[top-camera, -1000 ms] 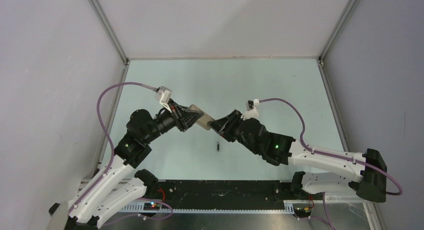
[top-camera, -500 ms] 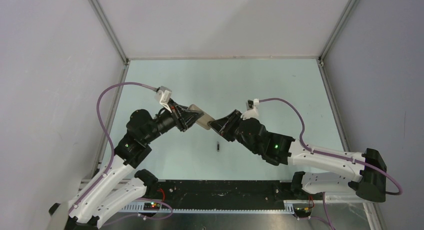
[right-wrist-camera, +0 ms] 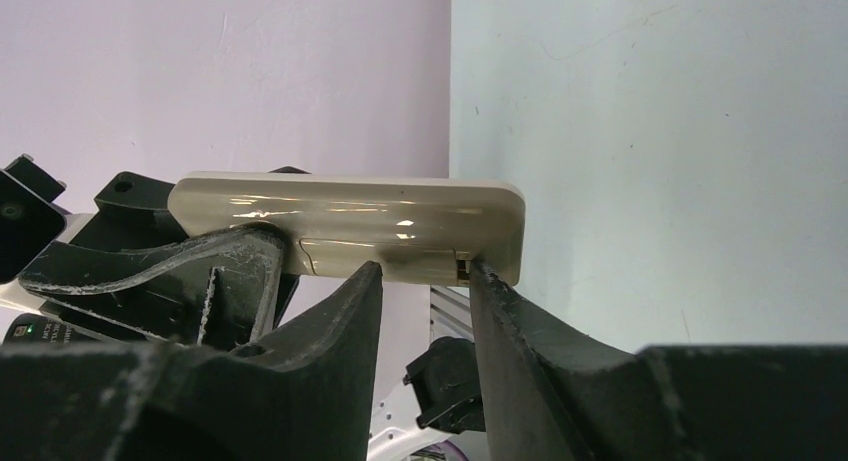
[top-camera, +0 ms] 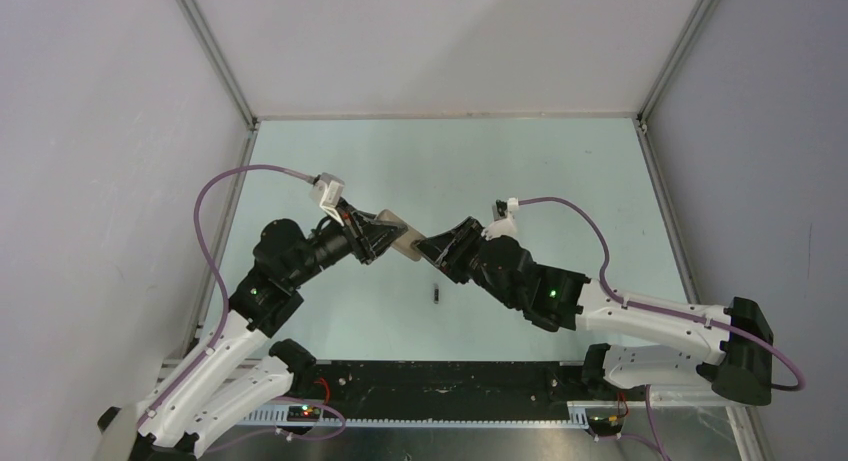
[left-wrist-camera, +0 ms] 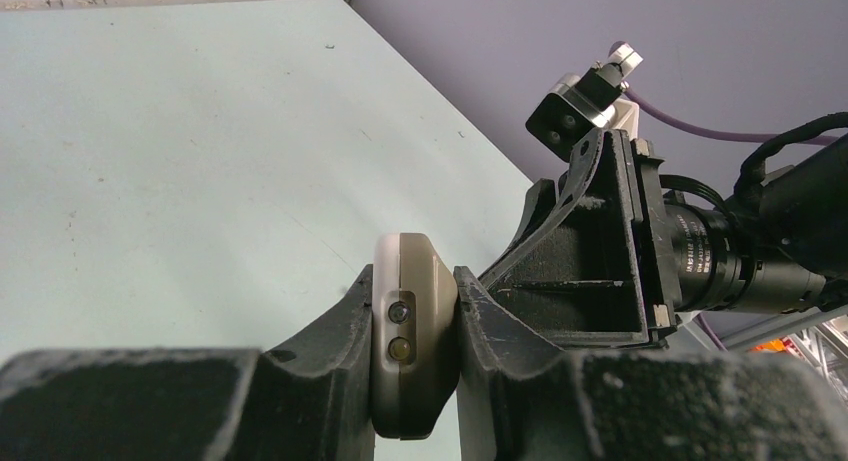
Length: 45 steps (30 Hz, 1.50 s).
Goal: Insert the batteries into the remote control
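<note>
remote control [right-wrist-camera: 340,216]: up in the air, off the worktop [top-camera: 520,171], held where the two arms meet. The wrist cams only get its plain beige back and edge, so no view of the screen side.
left gripper [left-wrist-camera: 412,299]: clamped on the remote, one finger on each side of its thin body. Looks like a solid grip.
right gripper [right-wrist-camera: 422,273]: jaws partly apart, tips nosed right up against the remote's long edge near its free end. I can't make out anything between them, so I'd say it's not carrying anything.
dark battery [top-camera: 437,294]: lying loose on the worktop, on the near side of where the grippers meet. Definitely not loaded.
blue battery: can't find it in any view. Could be in the remote already or hidden by an arm, honestly can't tell.
seam: there's a thin line and a small notch on the remote's edge by the right gripper. Too small to say if the battery bay is shut or not.
progress: my guess is early-to-middle. The remote is picked up and steadied, and at least one battery isn't in.
left to do: grab the dark one, line it up and push it in. Then deal with the blue one if it isn't in there.
</note>
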Available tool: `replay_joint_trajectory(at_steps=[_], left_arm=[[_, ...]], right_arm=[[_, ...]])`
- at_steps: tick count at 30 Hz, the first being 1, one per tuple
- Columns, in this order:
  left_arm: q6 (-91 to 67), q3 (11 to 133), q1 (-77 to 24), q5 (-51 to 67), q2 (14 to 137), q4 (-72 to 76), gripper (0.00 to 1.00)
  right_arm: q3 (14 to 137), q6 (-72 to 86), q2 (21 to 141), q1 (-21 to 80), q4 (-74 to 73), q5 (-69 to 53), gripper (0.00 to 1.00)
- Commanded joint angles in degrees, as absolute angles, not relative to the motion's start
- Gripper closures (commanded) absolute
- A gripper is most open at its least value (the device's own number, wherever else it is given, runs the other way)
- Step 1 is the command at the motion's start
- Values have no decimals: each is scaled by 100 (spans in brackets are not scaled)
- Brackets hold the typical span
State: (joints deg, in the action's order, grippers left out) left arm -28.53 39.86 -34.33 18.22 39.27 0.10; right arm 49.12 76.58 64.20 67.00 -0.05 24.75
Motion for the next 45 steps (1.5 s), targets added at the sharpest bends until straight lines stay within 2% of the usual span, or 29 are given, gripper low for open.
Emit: replay_joint_trajectory(at_steps=[1,25,31,39,45], left_arm=[[-3167,4162,-3495,2135,3842,387,100],[-3397,4250,-3491,2286,3817,387,100],[-3215,4211,-3495,1947,3760,335,100],[-3112,4233,-3488,1977,3866,308,100],[-3111,4244,-3491,2073,3885,308,100]], right_arm=[[5081,7746,6527,6680,-119,2624,58],[4405,7458,6565,6495,1253,2057,59],[4395,7731,6458,6465,808,2154,60],[4407,7868,6433,6387,648,2102,48],[4430,7785,6492,6337,853,2005,49]])
